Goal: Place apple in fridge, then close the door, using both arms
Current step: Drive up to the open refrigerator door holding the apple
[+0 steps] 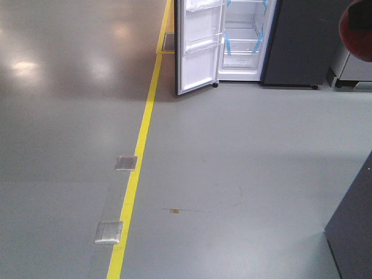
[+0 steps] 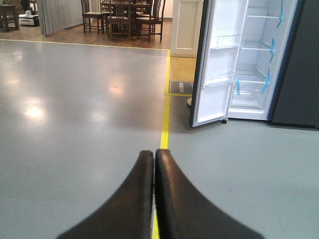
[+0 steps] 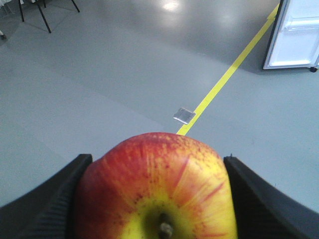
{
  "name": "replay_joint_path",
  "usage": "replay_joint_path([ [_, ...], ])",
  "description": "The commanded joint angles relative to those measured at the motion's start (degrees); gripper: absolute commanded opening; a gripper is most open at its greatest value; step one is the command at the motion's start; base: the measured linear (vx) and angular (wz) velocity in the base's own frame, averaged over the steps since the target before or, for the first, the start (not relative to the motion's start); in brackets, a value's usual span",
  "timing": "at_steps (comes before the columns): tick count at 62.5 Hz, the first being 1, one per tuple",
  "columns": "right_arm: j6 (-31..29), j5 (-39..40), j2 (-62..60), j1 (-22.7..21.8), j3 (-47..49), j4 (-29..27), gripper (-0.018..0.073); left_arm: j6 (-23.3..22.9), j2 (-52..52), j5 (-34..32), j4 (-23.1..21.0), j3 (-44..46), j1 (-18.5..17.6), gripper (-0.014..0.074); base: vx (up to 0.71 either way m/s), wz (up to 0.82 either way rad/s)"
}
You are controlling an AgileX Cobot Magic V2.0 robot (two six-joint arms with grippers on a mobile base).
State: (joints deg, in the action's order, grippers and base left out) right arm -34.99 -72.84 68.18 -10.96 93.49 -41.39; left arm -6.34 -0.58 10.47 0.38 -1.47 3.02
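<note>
A red apple [image 3: 157,189] with a yellow patch round its stem fills the right wrist view, and my right gripper [image 3: 157,158] is shut on it, one black finger against each side. In the front view the apple [image 1: 356,29] shows as a blurred red shape at the top right edge. Across the floor stands the dark grey fridge [image 1: 299,40] with its white interior, shelves and blue tape showing. Its door [image 1: 197,46] is swung wide open to the left. My left gripper [image 2: 153,154] is shut on nothing, well short of the fridge [image 2: 254,59] and its door [image 2: 217,64].
A yellow floor line [image 1: 142,133] runs from the near floor up to the door's left side, with two metal floor plates [image 1: 126,163] beside it. A dark grey panel [image 1: 354,226] stands at the near right. Wooden chairs and tables [image 2: 124,15] stand far back.
</note>
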Motion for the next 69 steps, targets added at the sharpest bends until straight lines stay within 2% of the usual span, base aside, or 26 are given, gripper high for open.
replay_joint_path([
  [1, -0.7, 3.17, -1.07, -0.33, 1.58, -2.84, 0.0069, -0.47, -0.94, -4.05, -0.38, -1.6, -0.19, -0.0006, 0.33, -0.01],
  [69, -0.69, 3.11, -1.07, -0.33, 1.58, -2.84, 0.0069, -0.47, -0.94, -4.05, -0.38, -1.6, -0.19, -0.0006, 0.34, -0.04],
])
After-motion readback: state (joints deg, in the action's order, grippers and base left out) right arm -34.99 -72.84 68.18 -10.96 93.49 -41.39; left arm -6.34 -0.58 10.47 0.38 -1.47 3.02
